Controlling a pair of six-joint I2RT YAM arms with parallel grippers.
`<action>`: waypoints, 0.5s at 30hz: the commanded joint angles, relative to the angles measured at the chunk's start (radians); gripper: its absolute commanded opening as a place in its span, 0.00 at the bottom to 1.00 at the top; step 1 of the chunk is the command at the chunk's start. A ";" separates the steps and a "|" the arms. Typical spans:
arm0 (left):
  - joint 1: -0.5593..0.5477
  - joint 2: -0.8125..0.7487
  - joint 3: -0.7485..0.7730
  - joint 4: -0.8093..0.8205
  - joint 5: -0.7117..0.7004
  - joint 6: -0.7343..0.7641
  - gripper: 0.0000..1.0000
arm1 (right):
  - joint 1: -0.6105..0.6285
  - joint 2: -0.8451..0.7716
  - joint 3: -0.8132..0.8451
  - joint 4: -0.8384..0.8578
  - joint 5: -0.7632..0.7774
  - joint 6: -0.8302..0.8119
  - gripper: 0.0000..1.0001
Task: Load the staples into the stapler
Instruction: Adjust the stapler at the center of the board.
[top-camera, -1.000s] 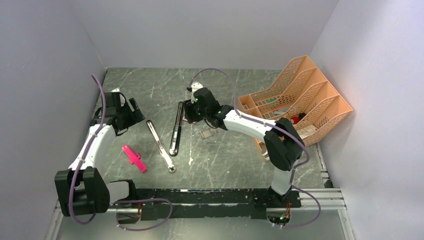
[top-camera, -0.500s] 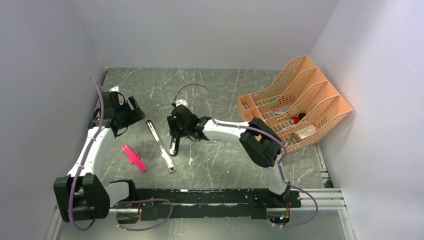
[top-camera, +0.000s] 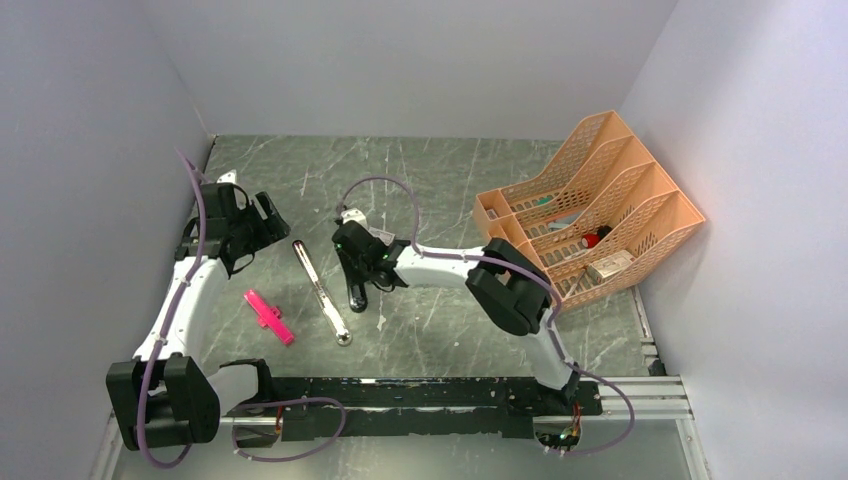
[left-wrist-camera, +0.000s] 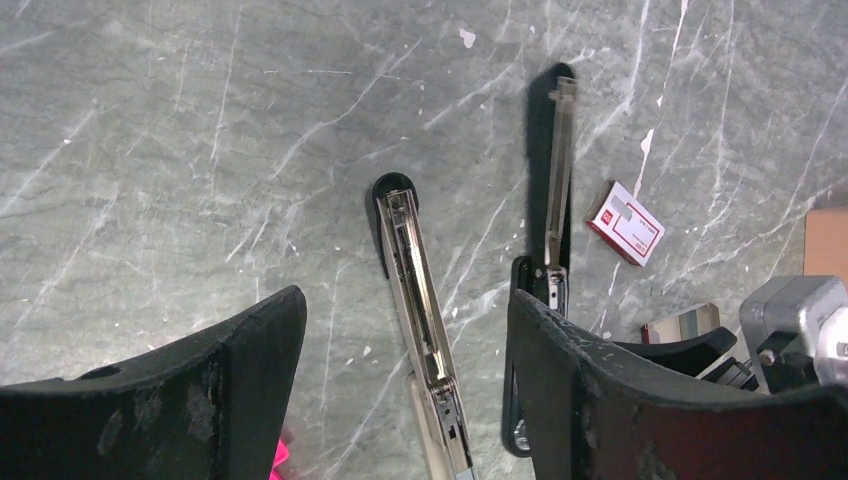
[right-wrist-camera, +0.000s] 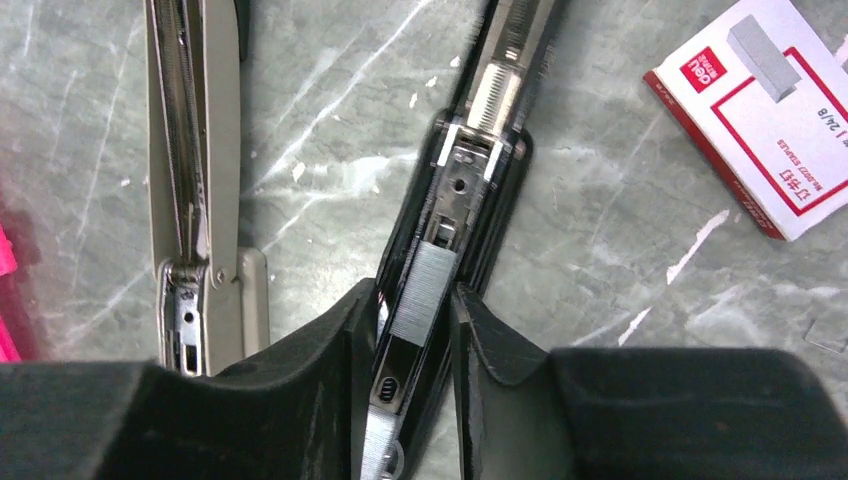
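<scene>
The black stapler (right-wrist-camera: 470, 170) lies opened flat on the table. A silvery strip of staples (right-wrist-camera: 425, 290) sits in its rail. My right gripper (right-wrist-camera: 412, 295) is down over the rail's near end, with one finger (right-wrist-camera: 340, 350) against each side of the black body. From above, the right gripper (top-camera: 357, 282) hides most of the stapler (top-camera: 357, 300). The red-and-white staple box (right-wrist-camera: 770, 130) lies just right of it. My left gripper (left-wrist-camera: 405, 300) hovers open above the table, holding nothing, and the stapler (left-wrist-camera: 555, 180) lies to its right.
A silver-grey stapler (top-camera: 322, 292) lies open, left of and alongside the black one. A pink cross-shaped piece (top-camera: 269, 316) lies further left. An orange file rack (top-camera: 590, 215) stands at the right, holding small items. Grey walls enclose the table.
My right gripper has swung left and nearer, down onto the black stapler's near end, and its jaws have narrowed. The left arm has barely moved.
</scene>
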 joint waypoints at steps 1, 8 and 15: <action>0.010 -0.012 0.005 0.028 0.040 0.001 0.78 | -0.003 -0.033 -0.063 -0.038 -0.031 -0.133 0.30; 0.010 0.021 0.019 0.033 0.151 -0.002 0.79 | -0.040 -0.093 -0.190 -0.001 -0.217 -0.423 0.23; 0.007 0.037 -0.068 0.170 0.300 -0.107 0.79 | -0.104 -0.153 -0.284 -0.046 -0.287 -0.633 0.34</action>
